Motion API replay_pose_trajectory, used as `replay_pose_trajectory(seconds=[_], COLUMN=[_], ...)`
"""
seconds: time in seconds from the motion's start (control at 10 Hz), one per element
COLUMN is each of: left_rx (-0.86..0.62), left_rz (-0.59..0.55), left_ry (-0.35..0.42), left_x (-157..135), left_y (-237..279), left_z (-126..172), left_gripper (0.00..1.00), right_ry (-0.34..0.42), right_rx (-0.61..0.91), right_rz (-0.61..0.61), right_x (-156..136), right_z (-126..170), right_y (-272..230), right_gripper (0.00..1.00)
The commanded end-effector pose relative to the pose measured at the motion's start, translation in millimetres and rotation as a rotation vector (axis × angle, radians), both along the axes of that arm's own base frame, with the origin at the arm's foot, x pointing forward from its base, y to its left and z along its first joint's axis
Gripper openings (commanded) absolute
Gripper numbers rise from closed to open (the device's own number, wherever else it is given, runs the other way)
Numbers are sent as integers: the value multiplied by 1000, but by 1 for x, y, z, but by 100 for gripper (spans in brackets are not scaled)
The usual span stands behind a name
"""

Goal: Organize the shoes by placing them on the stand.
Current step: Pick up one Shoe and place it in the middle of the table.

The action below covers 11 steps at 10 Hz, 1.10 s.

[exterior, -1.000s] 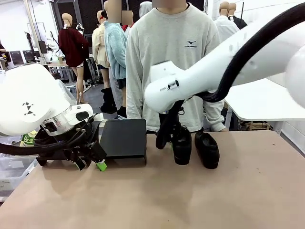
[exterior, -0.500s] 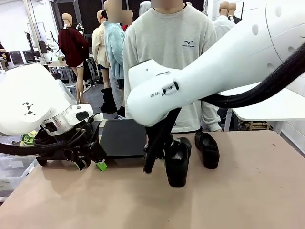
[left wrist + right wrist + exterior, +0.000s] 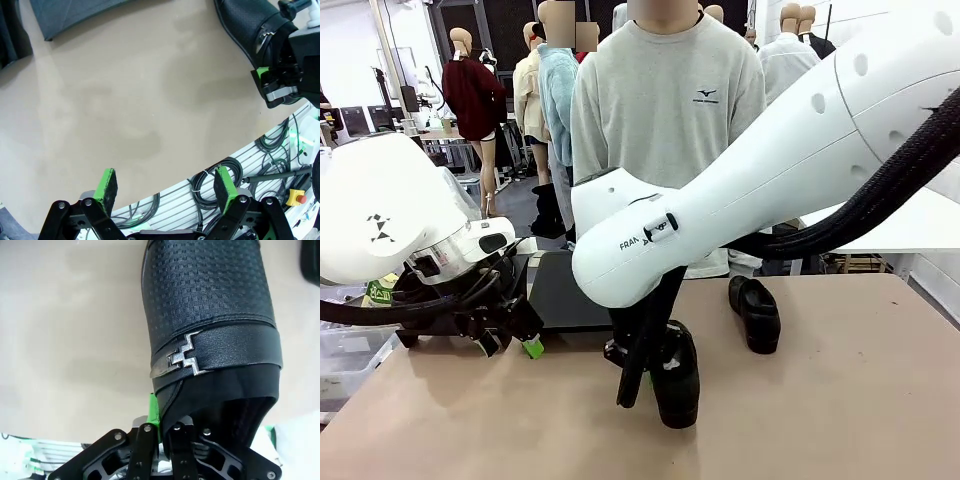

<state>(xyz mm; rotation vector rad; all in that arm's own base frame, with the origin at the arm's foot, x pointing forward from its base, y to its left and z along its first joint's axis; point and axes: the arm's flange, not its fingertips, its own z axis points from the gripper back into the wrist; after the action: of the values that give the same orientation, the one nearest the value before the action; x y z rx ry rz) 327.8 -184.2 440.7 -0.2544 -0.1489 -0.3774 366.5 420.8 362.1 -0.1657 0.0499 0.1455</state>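
My right gripper (image 3: 653, 362) is shut on the heel-side rim of a black textured shoe (image 3: 676, 385) with a silver buckle strap (image 3: 183, 359), holding it over the middle of the table, toe away from me. In the right wrist view the shoe (image 3: 210, 310) rises from between the fingers (image 3: 153, 411). A second black shoe (image 3: 756, 313) lies on the table farther right. The black box-like stand (image 3: 556, 292) sits behind, left of centre. My left gripper (image 3: 515, 338) is low at the left, open and empty (image 3: 166, 187), with the held shoe (image 3: 242, 25) beyond it.
A person in a grey sweatshirt (image 3: 665, 110) stands at the far edge behind the stand. The right arm's big white link (image 3: 740, 210) crosses the middle. A clear bin (image 3: 345, 350) sits off the table's left side. Bare tabletop (image 3: 840, 420) lies front right.
The right arm has carried the shoe away from the second shoe, towards me and a little left. The left arm has stayed still.
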Motion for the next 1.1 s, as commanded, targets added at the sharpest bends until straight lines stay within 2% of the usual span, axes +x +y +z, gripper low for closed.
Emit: replay_pose_trajectory(seconds=[0.0,0.1,0.2,0.7,0.8,1.0], left_rx=[-6,-6,-6,-6,-6,-6], left_rz=[0,0,0,0,0,0], left_ry=[9,9,9,9,9,9], left_x=[-1,-1,-1,-1,-1,-1], left_y=[1,1,1,1,1,1], left_z=[-1,-1,-1,-1,-1,-1], left_gripper=[100,100,100,100,100,100], right_ry=[51,75,117,120,108,56], right_rx=[52,56,76,92,95,105], right_rz=[23,19,27,21,17,4], right_x=[1,2,5,8,10,12], right_z=[-3,-6,-11,-6,-2,12], right_y=[-5,-3,-1,-4,-6,-9], right_gripper=[0,0,6,96,100,100])
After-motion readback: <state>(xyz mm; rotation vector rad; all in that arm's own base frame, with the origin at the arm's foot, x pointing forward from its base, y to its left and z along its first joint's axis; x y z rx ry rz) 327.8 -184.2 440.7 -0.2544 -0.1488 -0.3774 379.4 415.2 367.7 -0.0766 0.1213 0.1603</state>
